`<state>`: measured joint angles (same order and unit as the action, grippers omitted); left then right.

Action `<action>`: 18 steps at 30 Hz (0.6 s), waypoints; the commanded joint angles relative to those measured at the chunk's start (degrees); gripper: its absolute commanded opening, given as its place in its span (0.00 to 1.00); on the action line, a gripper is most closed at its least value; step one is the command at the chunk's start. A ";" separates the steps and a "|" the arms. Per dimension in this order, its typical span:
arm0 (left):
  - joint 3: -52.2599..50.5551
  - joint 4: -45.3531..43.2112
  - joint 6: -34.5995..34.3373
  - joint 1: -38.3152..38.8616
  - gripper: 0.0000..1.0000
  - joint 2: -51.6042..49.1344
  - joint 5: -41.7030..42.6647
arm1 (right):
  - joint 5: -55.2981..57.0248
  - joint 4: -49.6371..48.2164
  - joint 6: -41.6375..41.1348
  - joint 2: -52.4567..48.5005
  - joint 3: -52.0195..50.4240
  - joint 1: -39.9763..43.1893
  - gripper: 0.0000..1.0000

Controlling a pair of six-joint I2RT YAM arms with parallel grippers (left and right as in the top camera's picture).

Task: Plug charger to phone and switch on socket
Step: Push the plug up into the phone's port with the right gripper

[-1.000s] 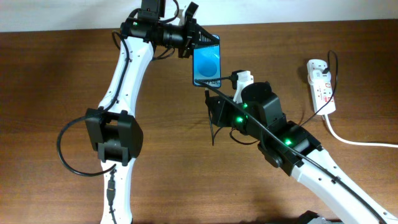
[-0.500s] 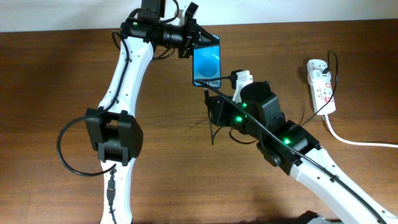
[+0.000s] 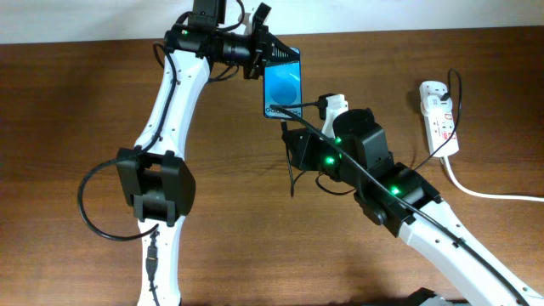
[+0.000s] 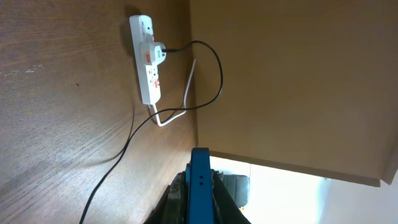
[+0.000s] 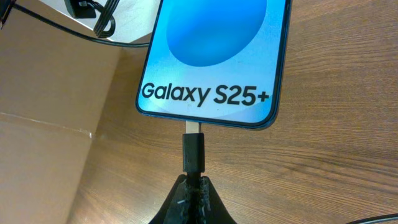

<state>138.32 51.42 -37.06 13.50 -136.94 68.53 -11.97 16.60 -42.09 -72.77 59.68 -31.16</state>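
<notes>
Right wrist: right gripper [image 5: 193, 193] is clamping the charger [image 5: 193, 152], whose metal tip is meeting the phone [image 5: 214, 59] port and appears not fully seated; left gripper [image 3: 257, 51] is pinching the phone aloft; socket [image 3: 439, 115] is lying well apart on the table, its switching apparently remaining.

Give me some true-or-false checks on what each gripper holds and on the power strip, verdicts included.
1. The left gripper grips the phone. True.
2. The right gripper is empty. False: it is shut on the charger connector.
3. The connector sits at the phone's bottom edge, under the "Galaxy S25+" text. True; some of its metal tip shows.
4. Nothing is plugged into the socket. False: a white plug with a black cable sits in it.
</notes>
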 commanded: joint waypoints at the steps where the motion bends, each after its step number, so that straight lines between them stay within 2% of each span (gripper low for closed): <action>1: 0.59 0.17 0.66 0.24 0.00 2.80 2.40 | 0.76 -1.16 -0.92 -0.26 1.42 0.81 0.04; 18: 0.59 0.79 0.66 1.16 0.00 2.80 2.40 | 0.83 -3.37 -1.11 -0.55 1.42 0.81 0.04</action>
<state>138.32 51.48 -37.10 13.52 -136.94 68.55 -12.58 15.29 -43.31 -72.95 59.68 -31.16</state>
